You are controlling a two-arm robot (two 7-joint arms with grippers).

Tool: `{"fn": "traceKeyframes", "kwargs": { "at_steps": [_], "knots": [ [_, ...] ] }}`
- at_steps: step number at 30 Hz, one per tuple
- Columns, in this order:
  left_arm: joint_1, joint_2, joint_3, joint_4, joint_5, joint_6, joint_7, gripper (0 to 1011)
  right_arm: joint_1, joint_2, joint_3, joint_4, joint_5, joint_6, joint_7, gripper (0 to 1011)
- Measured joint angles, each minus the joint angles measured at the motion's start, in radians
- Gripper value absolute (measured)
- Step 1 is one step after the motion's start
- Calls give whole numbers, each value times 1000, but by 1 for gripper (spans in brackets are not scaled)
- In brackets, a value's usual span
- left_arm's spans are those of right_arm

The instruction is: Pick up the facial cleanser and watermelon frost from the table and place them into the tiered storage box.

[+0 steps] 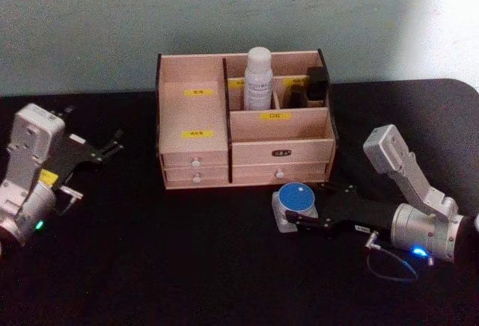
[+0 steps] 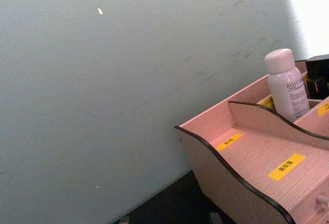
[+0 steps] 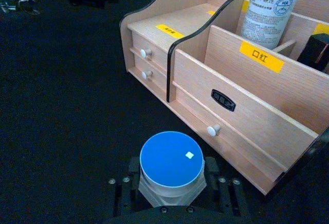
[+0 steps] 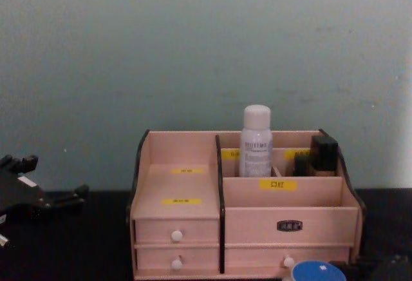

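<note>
1 bottle (image 1: 258,79) in tiered storage box (image 1: 196,146); right hand (image 1: 299,210) closing around jar (image 1: 297,196), left hand (image 1: 112,145) wide.

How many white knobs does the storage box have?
3. The upper knob and lower knob are on the left drawers; the third knob is on the bottom right drawer. None seems hidden.

The tiered storage box (image 1: 196,154), pale pink wood with dark edges, yellow labels and white-knobbed drawers, is standing at the middle of the counter's (image 1: 150,266) far edge. The facial cleanser (image 1: 258,79), a white-capped bottle, is standing upright in its rear middle compartment. The watermelon frost (image 1: 297,199), a clear jar with a round blue lid, is sitting upright on the counter just before the box's right drawers.
</note>
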Motion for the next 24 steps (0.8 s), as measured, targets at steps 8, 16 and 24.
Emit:
{"fn": "traceKeyframes", "kwargs": {
  "at_steps": [8,16,24],
  "knots": [
    [0,0,0,0,0,0,0,1001,0,0,1,0,0,0,1,707],
    [0,0,0,0,0,0,0,1001,-2,0,6,-2,9,-6,6,707],
    [0,0,0,0,0,0,0,1001,2,6,20,-37,41,-19,33,707]
  ]
}}
